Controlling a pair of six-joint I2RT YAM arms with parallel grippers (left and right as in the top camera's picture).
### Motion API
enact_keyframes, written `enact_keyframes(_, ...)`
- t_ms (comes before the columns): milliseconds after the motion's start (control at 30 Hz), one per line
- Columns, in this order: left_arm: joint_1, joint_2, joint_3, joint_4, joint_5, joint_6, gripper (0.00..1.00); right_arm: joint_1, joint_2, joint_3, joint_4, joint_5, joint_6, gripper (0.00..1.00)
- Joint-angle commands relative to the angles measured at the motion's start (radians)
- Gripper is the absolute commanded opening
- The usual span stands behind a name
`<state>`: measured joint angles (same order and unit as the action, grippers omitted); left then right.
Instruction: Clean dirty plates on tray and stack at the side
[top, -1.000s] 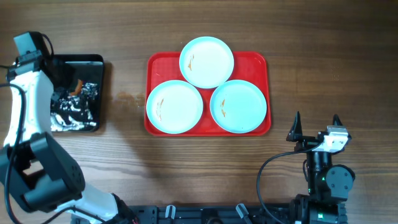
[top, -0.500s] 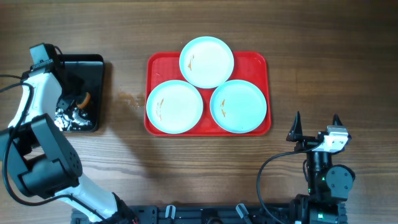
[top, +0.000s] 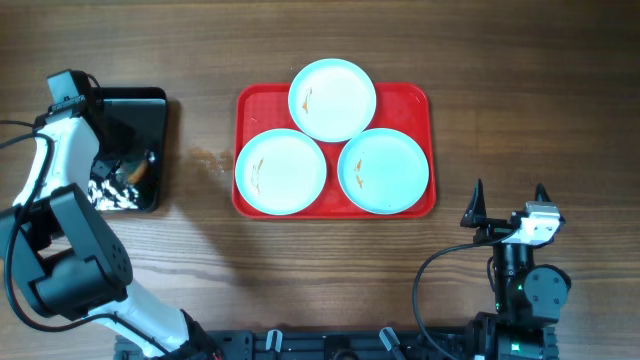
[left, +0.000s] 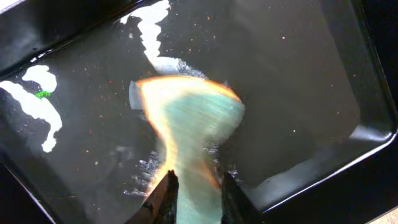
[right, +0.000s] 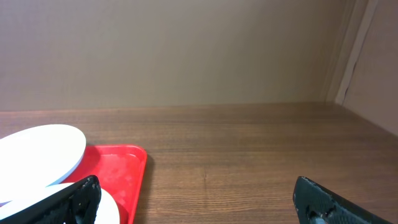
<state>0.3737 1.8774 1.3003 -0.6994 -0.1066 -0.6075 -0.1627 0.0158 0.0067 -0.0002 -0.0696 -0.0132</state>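
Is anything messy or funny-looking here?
Yes. All three plates have little orange-brown smears, and the back plate pokes out over the red tray's far rim. The black tray has white light reflections on its water.

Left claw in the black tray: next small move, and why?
Probably lift the left claw straight up with the sponge that sits between its fingers, clear of the rim of the wet black tray. Blur hides how firm the grip is. All three plates lie smeared on the red tray, none wiped yet.
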Motion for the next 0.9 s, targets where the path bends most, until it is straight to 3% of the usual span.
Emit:
enact_keyframes(0, 0.002, -0.03, -0.008, 0.0, -0.011, 0.001, 0.19, -0.005, 0.001, -0.002, 0.002, 0.011, 0.002, 1.0)
enact_keyframes(167, 0.002, -0.03, -0.01, 0.0, -0.011, 0.001, 0.28, -0.005, 0.001, -0.002, 0.002, 0.011, 0.002, 1.0)
enact_keyframes(200, 0.002, -0.03, -0.015, 0.002, -0.016, 0.001, 0.38, -0.005, 0.001, -0.002, 0.002, 0.011, 0.002, 1.0)
enact_keyframes(233, 0.003, -0.03, -0.019, 0.005, -0.021, 0.001, 0.53, -0.005, 0.001, -0.002, 0.002, 0.011, 0.002, 1.0)
enact_keyframes(267, 0.003, -0.03, -0.024, 0.008, -0.032, 0.001, 0.75, -0.005, 0.001, -0.002, 0.002, 0.011, 0.002, 1.0)
enact_keyframes(300, 0.003, -0.029, -0.026, 0.008, -0.046, 0.001, 0.85, -0.005, 0.001, -0.002, 0.002, 0.011, 0.002, 1.0)
enact_keyframes(467, 0.005, -0.029, -0.026, 0.007, -0.104, 0.001, 0.88, -0.005, 0.001, -0.002, 0.002, 0.011, 0.002, 1.0)
enact_keyframes(600, 0.004, -0.01, -0.027, 0.01, -0.084, 0.001, 0.75, -0.005, 0.001, -0.002, 0.002, 0.011, 0.002, 1.0)
enact_keyframes(867, 0.005, 0.08, -0.027, 0.029, -0.06, 0.001, 0.72, -0.005, 0.001, -0.002, 0.002, 0.011, 0.002, 1.0)
